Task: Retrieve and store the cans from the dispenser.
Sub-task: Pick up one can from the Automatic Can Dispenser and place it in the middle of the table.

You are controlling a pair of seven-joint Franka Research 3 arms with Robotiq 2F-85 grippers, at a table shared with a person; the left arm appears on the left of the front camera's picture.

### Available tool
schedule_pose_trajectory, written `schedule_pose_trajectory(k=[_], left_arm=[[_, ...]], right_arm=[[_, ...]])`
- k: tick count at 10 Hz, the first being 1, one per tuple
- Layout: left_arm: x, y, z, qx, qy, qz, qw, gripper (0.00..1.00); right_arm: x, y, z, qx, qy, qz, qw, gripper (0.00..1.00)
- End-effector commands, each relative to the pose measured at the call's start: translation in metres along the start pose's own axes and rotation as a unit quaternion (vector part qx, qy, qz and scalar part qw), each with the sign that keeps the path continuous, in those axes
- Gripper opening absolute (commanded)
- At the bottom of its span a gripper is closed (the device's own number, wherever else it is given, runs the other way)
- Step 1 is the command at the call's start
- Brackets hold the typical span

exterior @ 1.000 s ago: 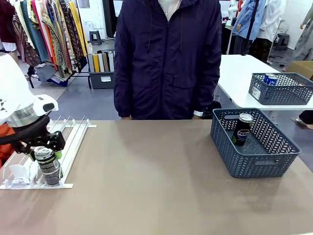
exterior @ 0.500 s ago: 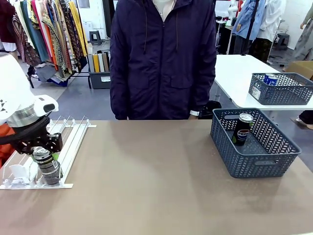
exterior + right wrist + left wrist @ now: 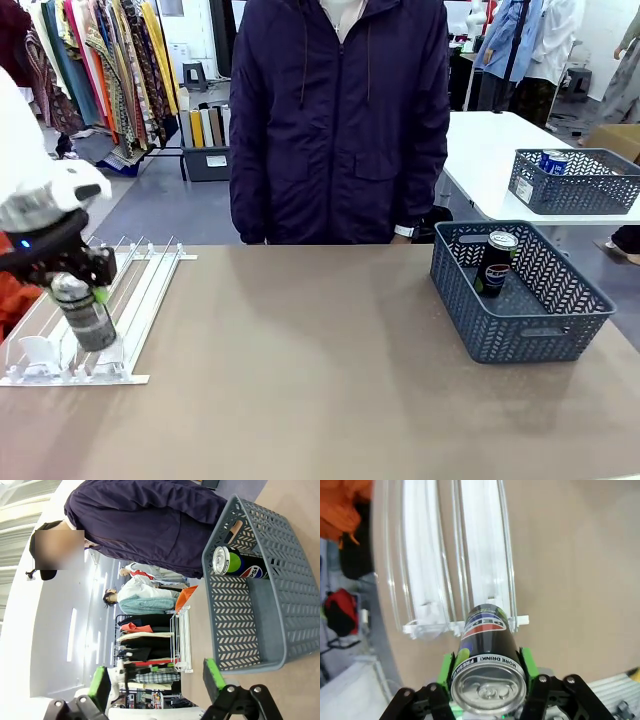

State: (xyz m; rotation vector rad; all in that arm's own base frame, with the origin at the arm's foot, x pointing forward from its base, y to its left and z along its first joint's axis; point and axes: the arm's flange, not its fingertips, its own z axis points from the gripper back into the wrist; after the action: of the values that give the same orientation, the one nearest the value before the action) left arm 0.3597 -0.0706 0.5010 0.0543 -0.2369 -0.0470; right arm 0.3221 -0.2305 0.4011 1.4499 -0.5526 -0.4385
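Above the dispenser [image 3: 140, 290], left pincer [image 3: 78, 297] clamps a black can [image 3: 85, 312]; right pincer [image 3: 157, 680] gapes.

Black can [image 3: 86, 315], silver top, tilted above the white railed dispenser [image 3: 140, 300] at lower left; second black can [image 3: 495, 263] upright at right.

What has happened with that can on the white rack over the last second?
The left gripper closed on the can and lifted it up off the dispenser, tilting it slightly. The other can in the grey basket stayed put, and the right gripper remains open.
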Motion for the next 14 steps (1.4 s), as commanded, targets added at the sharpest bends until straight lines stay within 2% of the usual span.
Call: schedule_pose_trajectory(k=[1,2,3,4,5,9,11,12,14], left_arm=[[-0.016,0.005,0.081,0.026,-0.072,-0.032,0.997,0.0],[-0.027,0.008,0.102,0.023,-0.103,-0.041,0.994,0.0],[-0.037,0.016,0.116,0.013,-0.115,-0.033,0.993,0.0],[-0.045,0.032,0.116,-0.005,-0.087,-0.042,0.995,0.0],[-0.032,0.006,0.118,0.019,-0.099,-0.031,0.994,0.0],[-0.037,0.01,0.118,0.017,-0.09,-0.036,0.995,0.0],[-0.013,-0.047,0.125,-0.035,-0.116,-0.052,0.991,0.0],[0.008,-0.094,0.118,-0.077,-0.122,-0.093,0.985,0.0],[0.051,-0.193,0.08,-0.138,-0.092,-0.18,0.97,0.0]], right_arm=[[0.0,0.005,0.001,0.002,0.003,-0.008,1.0,1.0],[0.0,0.005,0.001,0.002,0.003,-0.008,1.0,1.0],[0.0,0.005,0.001,0.002,0.003,-0.008,1.0,1.0],[0.0,0.005,0.001,0.002,0.003,-0.008,1.0,1.0],[0.0,0.005,0.001,0.002,0.003,-0.008,1.0,1.0],[0.0,0.005,0.001,0.002,0.003,-0.008,1.0,1.0],[0.0,0.005,0.001,0.002,0.003,-0.008,1.0,1.0],[0.0,0.005,0.001,0.002,0.003,-0.008,1.0,1.0],[0.0,0.005,0.001,0.002,0.003,-0.008,1.0,1.0]])
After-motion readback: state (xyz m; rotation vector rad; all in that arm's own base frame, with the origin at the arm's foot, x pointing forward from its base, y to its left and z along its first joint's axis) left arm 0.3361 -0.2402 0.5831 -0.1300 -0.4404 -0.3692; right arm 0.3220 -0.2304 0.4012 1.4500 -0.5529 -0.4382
